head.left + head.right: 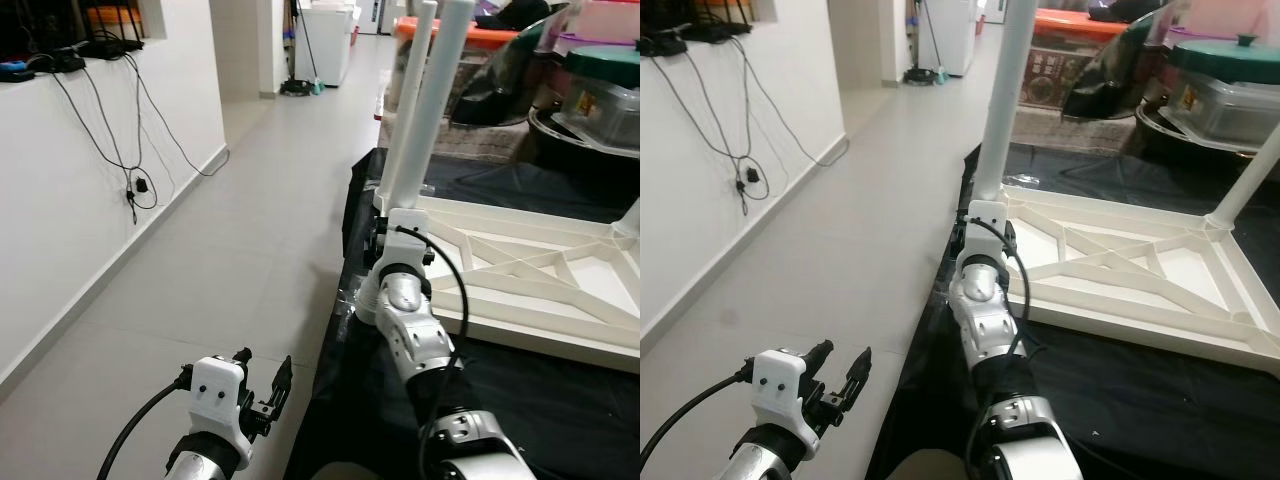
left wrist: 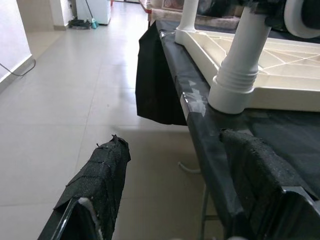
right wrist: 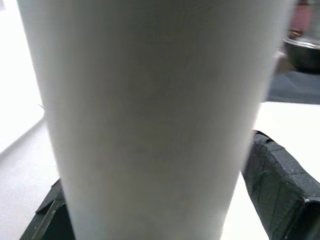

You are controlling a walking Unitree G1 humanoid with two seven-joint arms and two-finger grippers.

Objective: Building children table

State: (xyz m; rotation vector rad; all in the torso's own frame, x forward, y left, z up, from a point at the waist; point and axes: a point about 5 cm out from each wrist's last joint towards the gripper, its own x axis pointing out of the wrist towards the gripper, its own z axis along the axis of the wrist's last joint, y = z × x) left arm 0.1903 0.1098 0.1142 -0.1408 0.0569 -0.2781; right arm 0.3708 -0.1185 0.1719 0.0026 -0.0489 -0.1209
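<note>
We see the white plastic children's table top (image 1: 1120, 270) lying upside down on the black-covered bench (image 1: 1140, 400), its ribbed underside with diagonal braces facing up. It spreads out ahead and to the right of the right gripper (image 1: 980, 222). A white round plastic leg (image 1: 1002, 100) stands upright at the near left corner of the top, right between the right gripper's fingers, which close around its lower part. In the right wrist view the leg (image 3: 150, 120) is a broad pale column between the two black pads. A second white leg (image 1: 1252, 180) rises tilted at the far right corner, well apart from that gripper. From the left gripper (image 2: 170, 195), the near leg's ribbed base (image 2: 234, 92) sits ahead on the bench edge.
</note>
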